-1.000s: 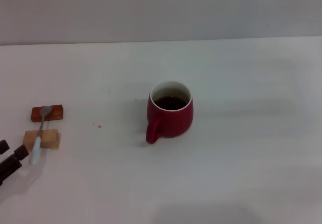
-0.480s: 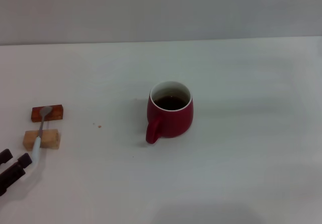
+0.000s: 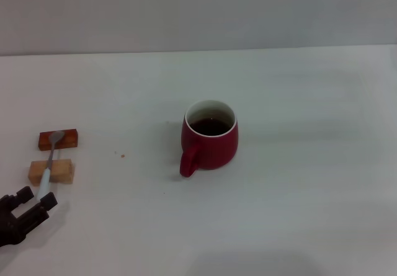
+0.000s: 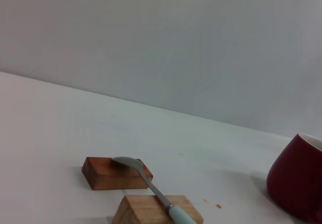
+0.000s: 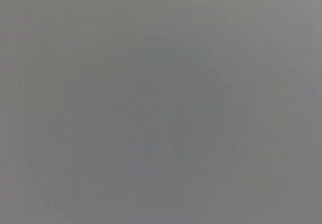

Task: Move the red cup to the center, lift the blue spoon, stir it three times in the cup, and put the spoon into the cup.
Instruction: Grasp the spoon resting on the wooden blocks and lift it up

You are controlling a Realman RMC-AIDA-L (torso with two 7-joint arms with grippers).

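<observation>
A white desk point(image 3: 298, 214) is filling the scene, running back to a plain grey wall point(image 3: 198, 9). The red cup point(image 3: 209, 138) is sitting upright near the middle of the desk, its handle pointing toward the front edge and slightly toward the left edge, with dark liquid showing inside its white interior. At the front left corner of the desk, the left end effector point(image 3: 36, 200) is hovering low, its two dark fingers standing apart, with the handle tip of the blue spoon lying between or just beyond them; contact cannot be made out. Near the left edge, the tan wooden block point(image 3: 51, 171) is lying just in front of the reddish-brown wooden block point(image 3: 58, 139). The blue spoon point(image 3: 49, 164) is resting across both blocks, its grey bowl on the reddish-brown one and its pale handle reaching toward the front edge. The right end effector is not appearing in any view.
</observation>
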